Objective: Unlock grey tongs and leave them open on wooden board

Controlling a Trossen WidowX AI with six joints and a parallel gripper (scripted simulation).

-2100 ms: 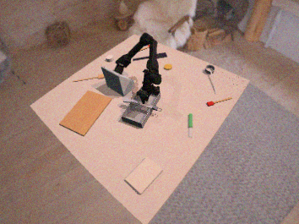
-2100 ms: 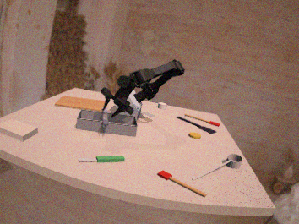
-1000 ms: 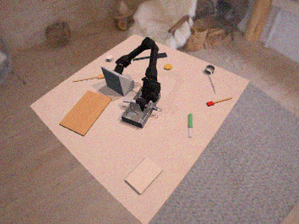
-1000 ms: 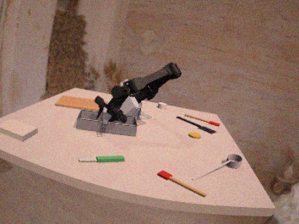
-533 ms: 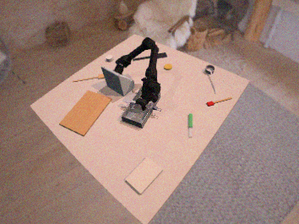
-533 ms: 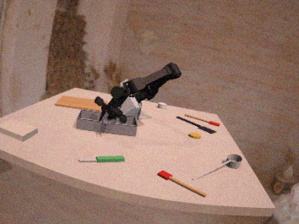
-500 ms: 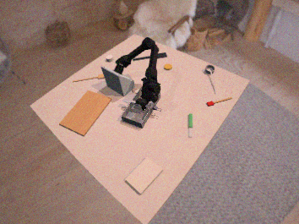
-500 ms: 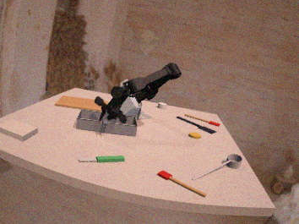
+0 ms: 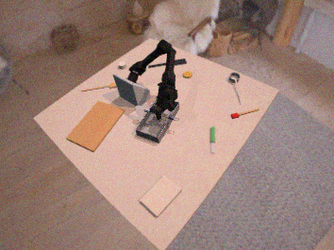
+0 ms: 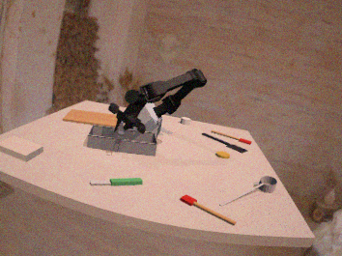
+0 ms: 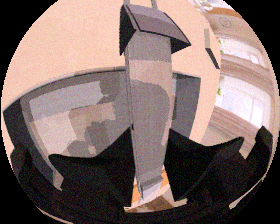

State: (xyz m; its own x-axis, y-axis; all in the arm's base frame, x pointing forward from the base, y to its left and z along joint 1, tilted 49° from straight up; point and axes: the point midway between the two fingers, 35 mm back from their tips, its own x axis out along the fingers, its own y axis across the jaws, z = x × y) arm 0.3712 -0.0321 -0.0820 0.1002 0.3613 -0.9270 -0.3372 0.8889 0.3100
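Note:
The grey tongs (image 11: 150,95) run lengthwise through the wrist view, their wide hinge end at the top, over the roasting tin (image 9: 146,136) (image 10: 131,149) (image 11: 188,102). The two arms look pressed together. My gripper (image 9: 158,116) (image 10: 121,128) (image 11: 145,126) is shut on the tongs, with one black finger on each side of them, low over the tin. In the top and exterior views the tongs are mostly hidden by the gripper. The wooden board (image 9: 96,125) (image 10: 88,118) lies flat beside the tin. Whether the lock is engaged cannot be seen.
A grey upright panel (image 9: 128,91) stands close behind the tin, near the arm. A pale block (image 9: 160,195) (image 10: 20,147), a green-handled tool (image 9: 212,135) (image 10: 127,182), a red spatula (image 9: 235,116) (image 10: 188,200) and a measuring cup (image 9: 234,77) (image 10: 268,184) lie farther off.

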